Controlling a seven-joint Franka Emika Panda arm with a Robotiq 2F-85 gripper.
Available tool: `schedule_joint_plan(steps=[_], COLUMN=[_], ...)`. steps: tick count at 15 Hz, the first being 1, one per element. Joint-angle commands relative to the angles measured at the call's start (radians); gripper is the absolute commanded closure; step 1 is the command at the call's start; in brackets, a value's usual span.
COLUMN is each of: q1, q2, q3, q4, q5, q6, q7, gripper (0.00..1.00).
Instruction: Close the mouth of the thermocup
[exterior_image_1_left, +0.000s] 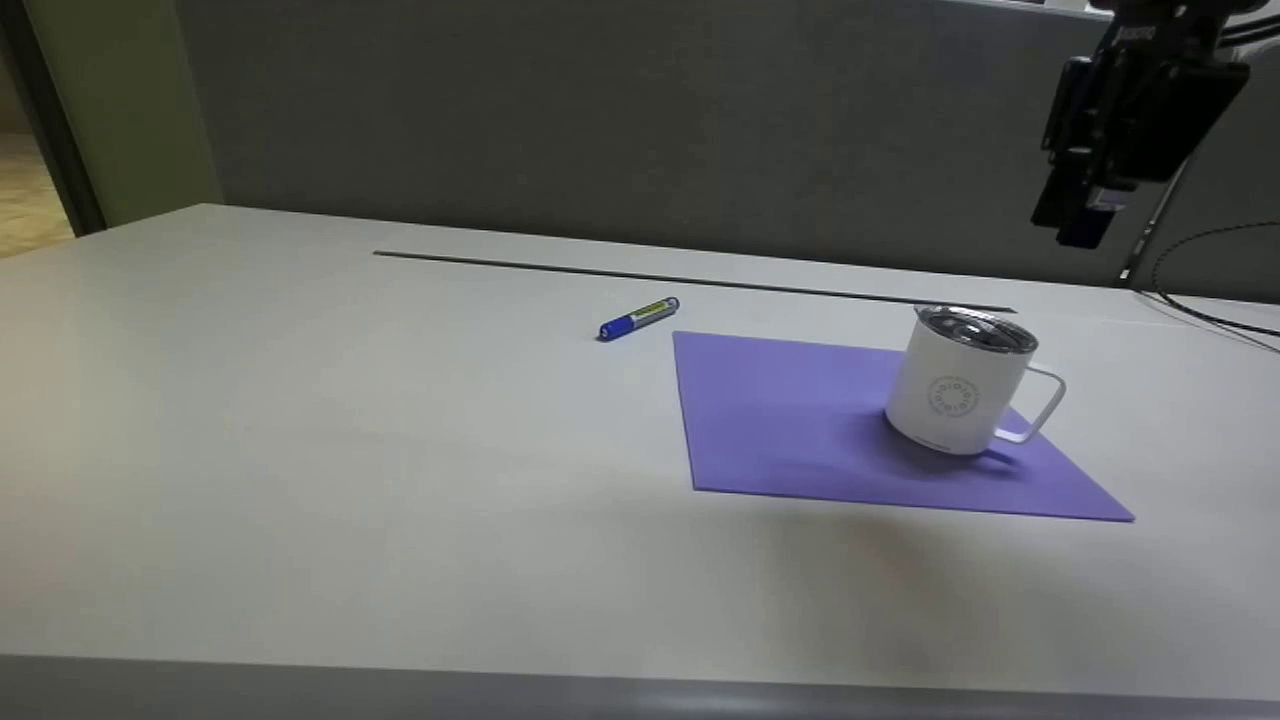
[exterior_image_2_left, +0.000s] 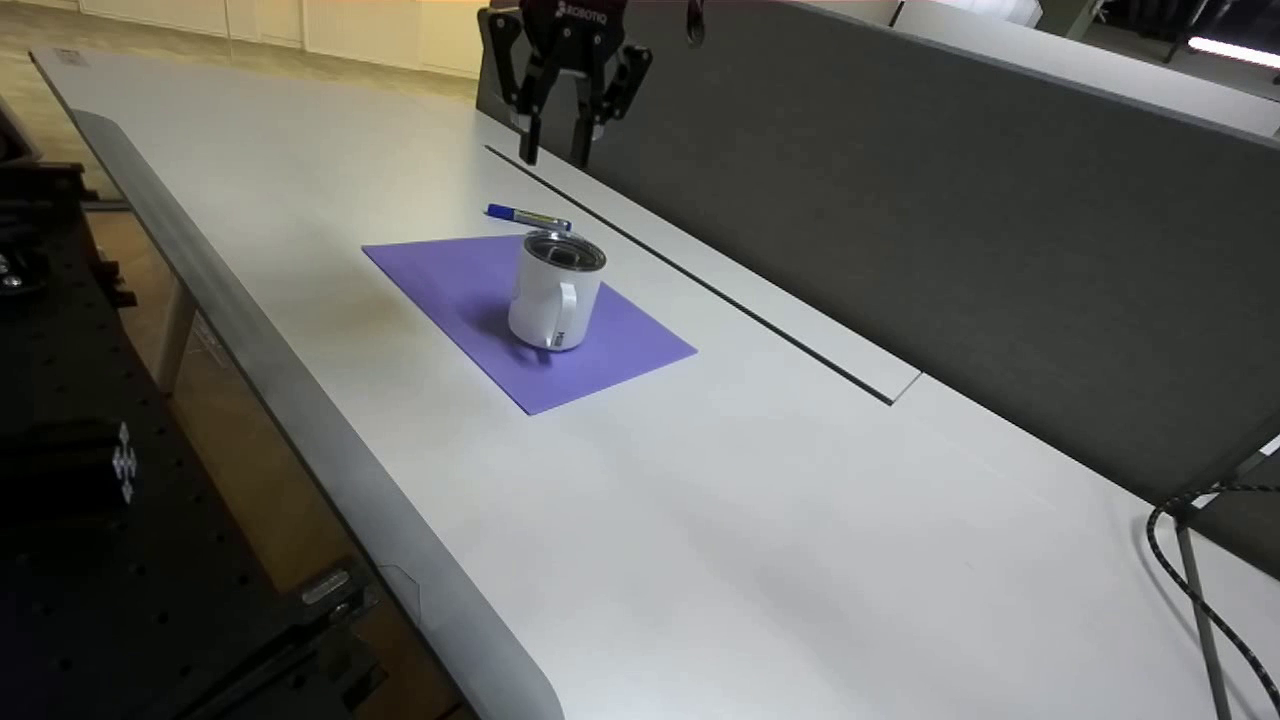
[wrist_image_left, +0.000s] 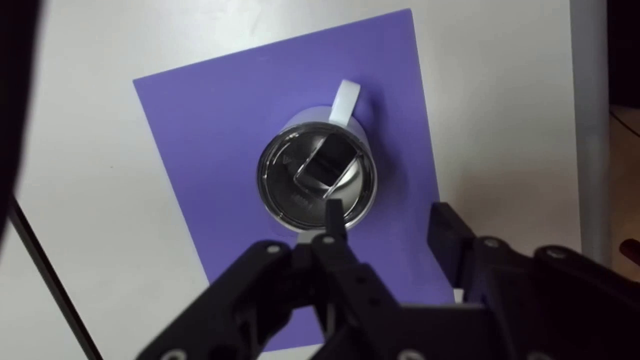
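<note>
The thermocup is a white mug (exterior_image_1_left: 930, 395) with a side handle, standing upright on a purple mat (exterior_image_1_left: 780, 400). It also shows in an exterior view (exterior_image_2_left: 540, 300) and the wrist view (wrist_image_left: 306, 118). Its clear lid (wrist_image_left: 287, 187) is on. A dark rectangular patch (wrist_image_left: 331, 159) sits in the lid with clear edges around it; I cannot tell whether it is the slider or the opening. My gripper (wrist_image_left: 387, 212) is open and empty, above the cup and apart from it. It also shows in both exterior views (exterior_image_1_left: 1070, 222) (exterior_image_2_left: 556, 152). One finger overlaps the lid's edge in the wrist view.
A blue-capped marker (exterior_image_1_left: 640, 318) lies on the white table (exterior_image_1_left: 400, 450) beside the mat. A thin dark slot (exterior_image_2_left: 720, 290) runs along the table near a grey partition (exterior_image_2_left: 950, 200). A black cable (exterior_image_2_left: 1200, 600) hangs at one end.
</note>
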Motion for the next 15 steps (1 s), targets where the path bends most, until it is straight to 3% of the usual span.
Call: schedule_joint_plan(steps=[1,3,15], q1=[-0.008,-0.016,-0.038], q2=[0.046,0.059,0.066], q3=[0.018,0.026,0.041], q4=[0.020,0.026,0.024], q5=[0.112,0.147,0.148], q6=[0.014,0.011,0.005], q7=[-0.047,-0.063,-0.032], gripper=[0.87,0.99,1.00])
